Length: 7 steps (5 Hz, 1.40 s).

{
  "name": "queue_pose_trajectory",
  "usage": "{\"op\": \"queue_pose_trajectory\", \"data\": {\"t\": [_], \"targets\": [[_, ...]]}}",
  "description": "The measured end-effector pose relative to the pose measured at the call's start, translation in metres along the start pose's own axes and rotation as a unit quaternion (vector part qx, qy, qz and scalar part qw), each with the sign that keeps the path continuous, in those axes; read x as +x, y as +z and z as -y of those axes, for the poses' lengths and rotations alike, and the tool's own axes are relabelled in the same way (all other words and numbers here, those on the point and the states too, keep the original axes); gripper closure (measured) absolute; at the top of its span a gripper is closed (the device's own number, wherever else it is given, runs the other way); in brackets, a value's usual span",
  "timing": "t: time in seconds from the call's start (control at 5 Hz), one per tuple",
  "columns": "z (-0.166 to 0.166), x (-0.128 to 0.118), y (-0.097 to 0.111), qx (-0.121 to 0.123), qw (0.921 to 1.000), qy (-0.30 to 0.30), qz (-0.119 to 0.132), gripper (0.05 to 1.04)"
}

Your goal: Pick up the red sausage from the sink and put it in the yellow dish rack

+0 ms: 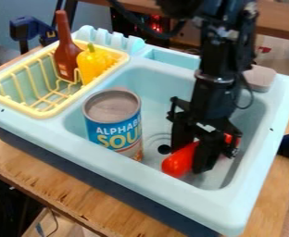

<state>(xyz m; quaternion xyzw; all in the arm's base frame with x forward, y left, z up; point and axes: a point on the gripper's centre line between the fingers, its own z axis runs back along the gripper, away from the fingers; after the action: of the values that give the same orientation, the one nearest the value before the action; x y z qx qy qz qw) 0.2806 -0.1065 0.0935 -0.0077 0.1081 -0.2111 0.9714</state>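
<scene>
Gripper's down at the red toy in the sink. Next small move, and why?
Probably a gentle close in place: the gripper is low in the sink, right at the red toy, but a firm hold can't be confirmed. The soup can stands nearby, so I'd avoid sideways motion.

The red object [179, 162] is glossy, perhaps plastic.

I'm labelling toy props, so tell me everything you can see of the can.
The can is a wide cylinder with a rimmed, dull grey-brown top. Its label looks like printed paper: blue, with large white and yellow letters and a reddish band lower down. It stands upright inside the sink basin, whose near rim hides part of its bottom. The gripper is beside it, apart from it.
</scene>
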Motion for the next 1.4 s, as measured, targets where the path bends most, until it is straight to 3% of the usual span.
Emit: {"op": "queue_pose_trajectory", "data": {"t": [0.2, 0.4, 0.6, 0.8, 1.2, 1.4], "targets": [[0.002, -0.006, 0.03, 0.013, 0.9997, 0.004, 0.019, 0.525], [-0.001, -0.014, 0.069, 0.032, 0.9961, 0.028, 0.078, 0.525], [0.004, -0.03, 0.097, 0.041, 0.9951, 0.039, 0.081, 0.525], [-0.001, -0.063, 0.116, 0.052, 0.9932, 0.09, 0.052, 0.525], [-0.067, -0.113, 0.122, 0.029, 0.973, 0.229, 0.006, 0.525], [-0.104, -0.128, 0.116, 0.02, 0.9593, 0.281, 0.015, 0.524]]}}
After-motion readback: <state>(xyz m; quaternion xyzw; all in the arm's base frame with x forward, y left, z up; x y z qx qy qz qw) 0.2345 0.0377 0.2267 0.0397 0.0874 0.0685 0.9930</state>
